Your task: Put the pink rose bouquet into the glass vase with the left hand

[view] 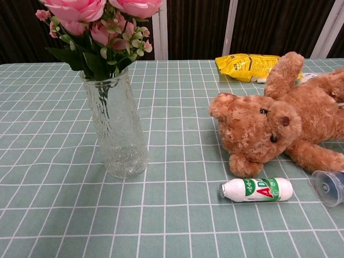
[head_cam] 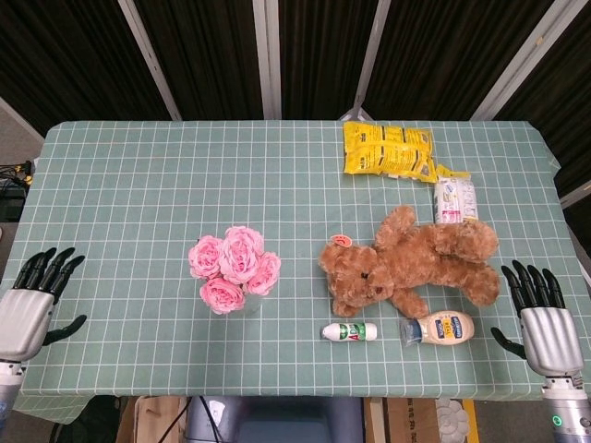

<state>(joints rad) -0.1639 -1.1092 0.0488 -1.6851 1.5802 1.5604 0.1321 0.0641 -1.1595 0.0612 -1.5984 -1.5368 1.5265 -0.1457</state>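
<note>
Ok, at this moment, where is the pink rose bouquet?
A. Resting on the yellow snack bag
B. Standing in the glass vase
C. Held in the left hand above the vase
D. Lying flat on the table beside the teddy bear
B: the pink rose bouquet stands with its stems down inside the glass vase, while the left hand sits empty at the table's edge, its fingers spread.

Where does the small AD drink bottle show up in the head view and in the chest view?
Head view: small AD drink bottle lies near the table's front edge, below the teddy bear's head.
Chest view: it lies at lower right, just in front of the bear's head.
Shared landmark: the teddy bear.
</note>
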